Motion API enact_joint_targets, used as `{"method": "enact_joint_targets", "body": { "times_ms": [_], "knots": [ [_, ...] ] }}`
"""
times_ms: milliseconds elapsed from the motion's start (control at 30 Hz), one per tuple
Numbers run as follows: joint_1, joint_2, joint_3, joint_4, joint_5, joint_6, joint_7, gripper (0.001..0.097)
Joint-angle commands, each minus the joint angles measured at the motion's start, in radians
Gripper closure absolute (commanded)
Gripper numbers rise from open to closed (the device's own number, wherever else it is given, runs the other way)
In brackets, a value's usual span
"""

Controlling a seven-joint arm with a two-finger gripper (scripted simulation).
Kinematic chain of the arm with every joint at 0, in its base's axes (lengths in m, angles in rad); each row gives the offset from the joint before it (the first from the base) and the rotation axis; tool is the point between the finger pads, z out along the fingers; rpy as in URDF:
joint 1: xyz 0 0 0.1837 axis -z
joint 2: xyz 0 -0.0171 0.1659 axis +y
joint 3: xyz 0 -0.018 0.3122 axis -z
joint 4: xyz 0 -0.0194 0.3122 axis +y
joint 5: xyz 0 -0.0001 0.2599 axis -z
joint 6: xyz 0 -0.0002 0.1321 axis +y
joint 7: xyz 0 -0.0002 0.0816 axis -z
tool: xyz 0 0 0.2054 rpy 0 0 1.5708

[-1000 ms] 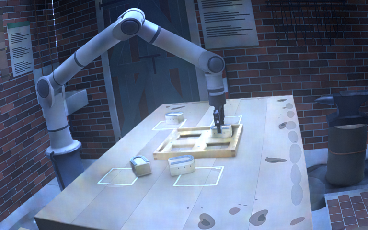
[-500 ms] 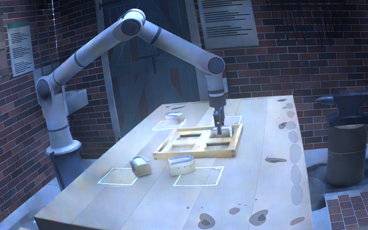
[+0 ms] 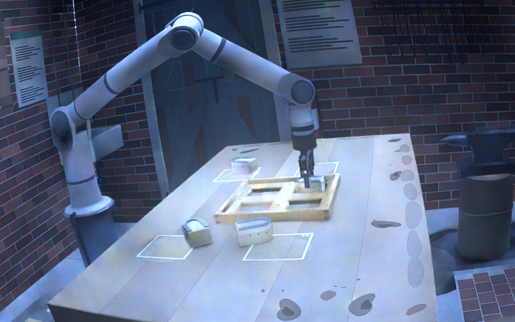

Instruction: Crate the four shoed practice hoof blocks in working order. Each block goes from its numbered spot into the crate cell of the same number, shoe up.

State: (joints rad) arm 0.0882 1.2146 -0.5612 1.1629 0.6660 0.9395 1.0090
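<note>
In the middle of the bench lies a flat wooden crate with four open cells. A pale hoof block with a grey shoe on top sits in the crate's far right cell. Another block stands at the far left outlined spot. Two more blocks stand near the front, at the edges of their outlined spots. The far right outlined spot behind the crate is empty. My gripper points straight down over the far right cell and is closed on the hoof block there.
A dark anvil on a stump stands on the floor to the right of the bench. The arm's base stands off the bench's left side. Dark stains mark the bench's right and near parts.
</note>
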Motion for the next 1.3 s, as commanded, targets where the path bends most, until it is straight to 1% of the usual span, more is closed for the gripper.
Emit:
{"method": "enact_joint_targets", "body": {
  "times_ms": [0, 933, 967, 1267],
  "knots": [
    [0.000, -0.002, -0.001, -0.001, 0.000, 0.000, 0.000, 0.0726],
    [0.000, -0.001, -0.001, -0.001, 0.000, 0.000, 0.000, 0.0166],
    [0.000, -0.001, -0.001, -0.001, 0.000, 0.000, 0.000, 0.0151],
    [0.000, -0.001, -0.001, -0.001, 0.000, 0.000, 0.000, 0.0151]
  ]
}}
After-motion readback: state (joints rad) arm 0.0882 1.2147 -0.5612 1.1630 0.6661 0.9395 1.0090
